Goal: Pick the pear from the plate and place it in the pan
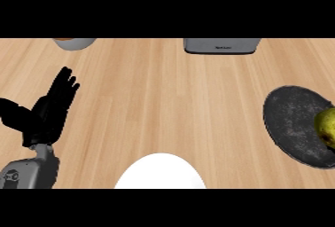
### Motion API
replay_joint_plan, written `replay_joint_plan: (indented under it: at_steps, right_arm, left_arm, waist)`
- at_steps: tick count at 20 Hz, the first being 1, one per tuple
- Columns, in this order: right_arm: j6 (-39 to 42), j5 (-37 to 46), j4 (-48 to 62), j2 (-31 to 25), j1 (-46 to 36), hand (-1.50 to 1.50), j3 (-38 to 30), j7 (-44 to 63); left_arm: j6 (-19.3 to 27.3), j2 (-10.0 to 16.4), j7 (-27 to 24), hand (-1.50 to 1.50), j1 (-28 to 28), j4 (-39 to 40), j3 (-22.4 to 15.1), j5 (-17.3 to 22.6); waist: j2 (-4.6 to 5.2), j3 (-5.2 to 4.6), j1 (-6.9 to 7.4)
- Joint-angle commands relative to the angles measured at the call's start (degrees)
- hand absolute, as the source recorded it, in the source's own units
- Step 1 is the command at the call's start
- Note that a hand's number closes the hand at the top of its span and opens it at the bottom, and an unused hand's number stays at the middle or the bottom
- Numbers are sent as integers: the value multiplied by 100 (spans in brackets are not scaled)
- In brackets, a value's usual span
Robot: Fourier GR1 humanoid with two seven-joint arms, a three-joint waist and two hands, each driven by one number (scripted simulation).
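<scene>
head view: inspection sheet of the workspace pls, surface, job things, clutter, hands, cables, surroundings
surface: light wooden counter, grain running away from the robot
job's things: yellow-green pear lies in the dark round pan at the right edge, partly cut off by the view; white plate at the lower middle, its visible part bare
clutter: grey bowl at the far left, with something orange-brown in it; grey box at the far middle, both cut off by the view's top
hands: left hand at the left, open, fingers straight, holding nothing; right hand not in view
cables: nothing seen
surroundings: nothing seen beyond the counter
</scene>
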Motion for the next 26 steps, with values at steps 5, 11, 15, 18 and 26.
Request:
replay_joint_plan:
  at_steps: [5,11,15,18,26]
  right_arm:
    - [317,-30,2801,413,-1471,150,239,-1900]
    - [-182,669,4834,1064,-2198,150,418,-2988]
    - [-56,937,5434,1401,-2454,150,553,-1874]
    - [-17,938,6298,1568,-2553,-150,489,-2182]
    - [846,285,7418,1109,-3231,-150,-328,-3752]
  left_arm:
    - [130,-132,145,0,-57,-121,-125,-124]
    - [58,-138,-155,0,-287,351,-7,-105]
    - [-64,-102,-281,0,-58,219,-25,-80]
    - [-34,-145,-105,0,-140,99,-124,-108]
    - [-108,32,151,0,16,-132,55,-11]
  waist:
    - [-3,-2,68]
    - [2,-3,29]
    - [18,-3,106]
    - [22,3,100]
    - [-1,4,42]
